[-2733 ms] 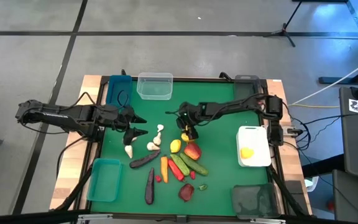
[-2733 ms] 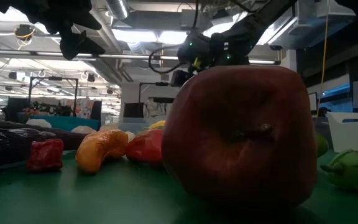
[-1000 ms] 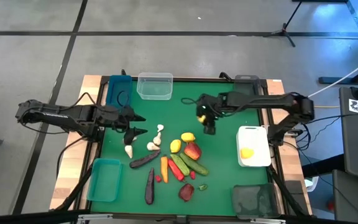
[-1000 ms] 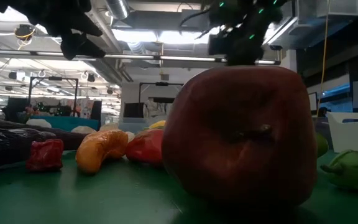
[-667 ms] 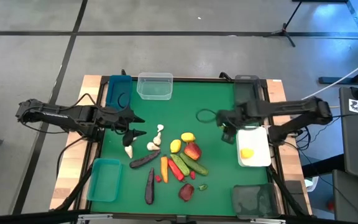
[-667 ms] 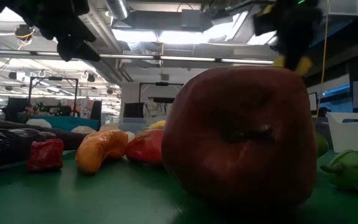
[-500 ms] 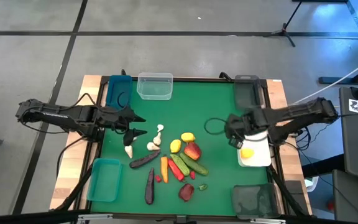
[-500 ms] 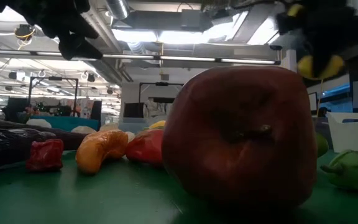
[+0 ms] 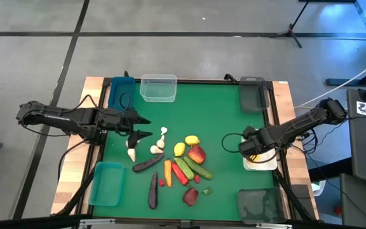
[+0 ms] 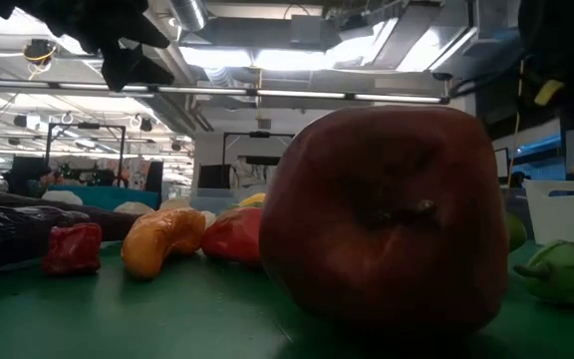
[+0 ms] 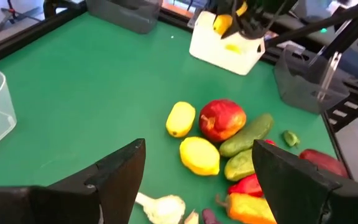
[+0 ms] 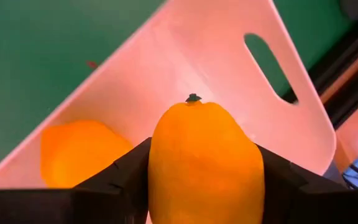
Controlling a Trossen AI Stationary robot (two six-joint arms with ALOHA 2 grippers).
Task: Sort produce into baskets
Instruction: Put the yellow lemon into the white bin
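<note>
My right gripper is shut on a yellow lemon above the white basket at the table's right edge; it also shows far off in the left wrist view. Another lemon lies in that basket. My left gripper hangs open and empty at the left, above the garlic. The rest of the produce lies in a loose pile mid-table: two lemons, a red apple, cucumbers, an orange pepper, eggplants. My right gripper pinches the lemon by its two opposite sides between the two fingers, the lemon's stem tip pointing away from the wrist. The fingers point down toward the basket. The lemon is lifted clear, above the basket's floor.
Blue, clear and dark baskets stand along the far edge; teal and a second dark basket stand at the near corners. A dark red apple lies near the front and fills the low view.
My right gripper has carried the lemon from the middle of the table toward the right edge and a little nearer, lifted clear all the way, and now stands over the white basket. It first closed on the lemon.
</note>
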